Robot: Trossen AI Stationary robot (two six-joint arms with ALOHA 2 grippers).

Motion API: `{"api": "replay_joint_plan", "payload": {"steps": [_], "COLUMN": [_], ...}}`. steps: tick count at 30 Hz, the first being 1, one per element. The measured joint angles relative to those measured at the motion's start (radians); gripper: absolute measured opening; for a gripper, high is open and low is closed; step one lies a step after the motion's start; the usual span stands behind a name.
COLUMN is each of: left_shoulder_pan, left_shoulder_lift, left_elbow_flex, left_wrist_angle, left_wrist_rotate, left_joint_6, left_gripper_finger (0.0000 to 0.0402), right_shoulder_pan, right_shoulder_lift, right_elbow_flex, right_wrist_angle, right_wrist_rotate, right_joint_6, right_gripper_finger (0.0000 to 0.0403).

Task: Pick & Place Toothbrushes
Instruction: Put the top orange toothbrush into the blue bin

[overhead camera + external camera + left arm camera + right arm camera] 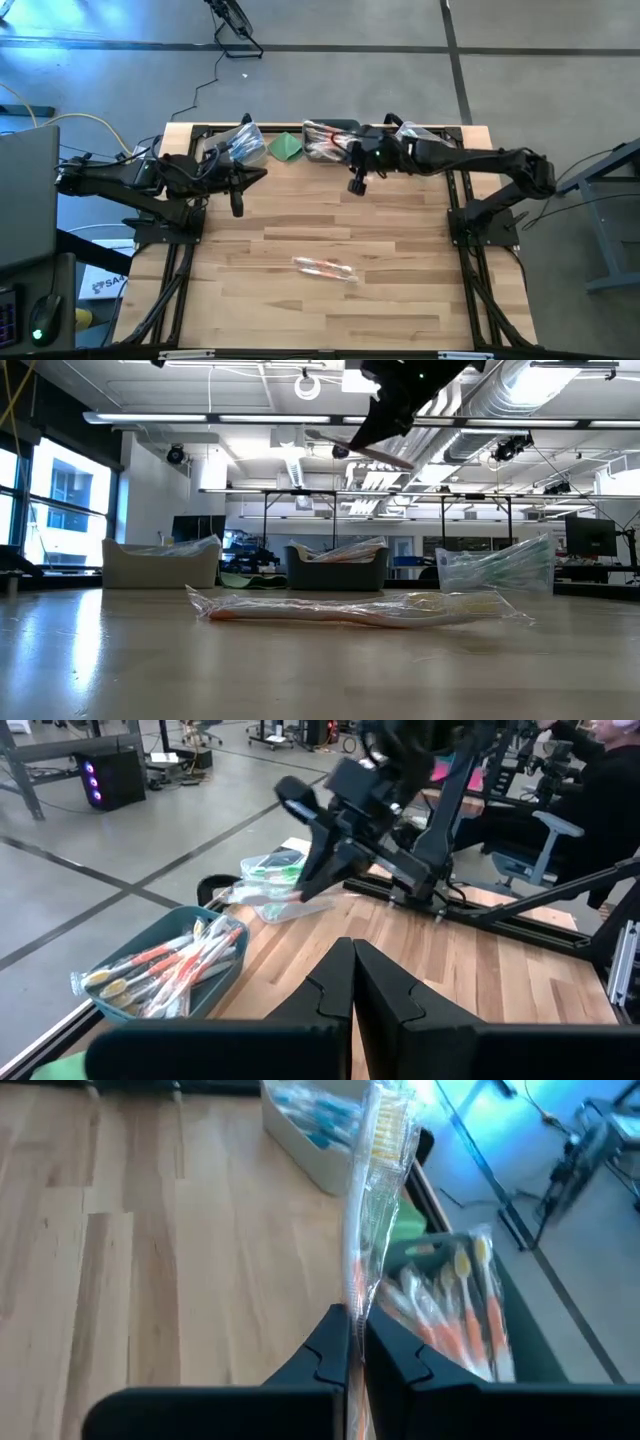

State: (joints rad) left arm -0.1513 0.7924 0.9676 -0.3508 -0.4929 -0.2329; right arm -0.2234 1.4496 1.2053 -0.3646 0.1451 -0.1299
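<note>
wood table (330, 230) w/ wrapped toothbrush (324, 266); right gripper (352, 1342) grasping orange toothbrush (372, 1170), left gripper (353, 982) clenched empty; workshop behind.

Left gripper (353, 982) in foreground, its two dark fingers pressed together, hanging over the wooden table (480, 970); nothing between them. Near the table edge, a dark bin (215, 982) filled with wrapped toothbrushes (160, 965), orange and white parts visible through clear film. Farther off, the right gripper (312, 870) is clamped on a clear-wrapped toothbrush (285, 905), raised above the table; a packet with green parts (272, 870) lies behind it. A person's dark sleeve (610, 800) and an office chair (540, 845) beyond the table.
</note>
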Motion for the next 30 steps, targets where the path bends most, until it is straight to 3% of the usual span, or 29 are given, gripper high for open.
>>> {"api": "replay_joint_plan", "payload": {"steps": [12, 30], "left_shoulder_pan": [0.000, 0.000], "left_shoulder_lift": [0.000, 0.000], "left_elbow_flex": [0.000, 0.000], "left_wrist_angle": [0.013, 0.012], "left_wrist_rotate": [-0.112, -0.155], "left_joint_6": [-0.008, -0.008], "left_gripper_finger": [0.0000, 0.0000], "right_shoulder_pan": [-0.184, -0.362], "right_shoulder_lift": [0.117, 0.381], "right_elbow_flex": [0.001, 0.000], "right_wrist_angle": [0.158, 0.443], "right_wrist_rotate": [-0.232, -0.364], "right_joint_6": [-0.260, -0.756], "right_gripper_finger": [0.0005, 0.0005]}}
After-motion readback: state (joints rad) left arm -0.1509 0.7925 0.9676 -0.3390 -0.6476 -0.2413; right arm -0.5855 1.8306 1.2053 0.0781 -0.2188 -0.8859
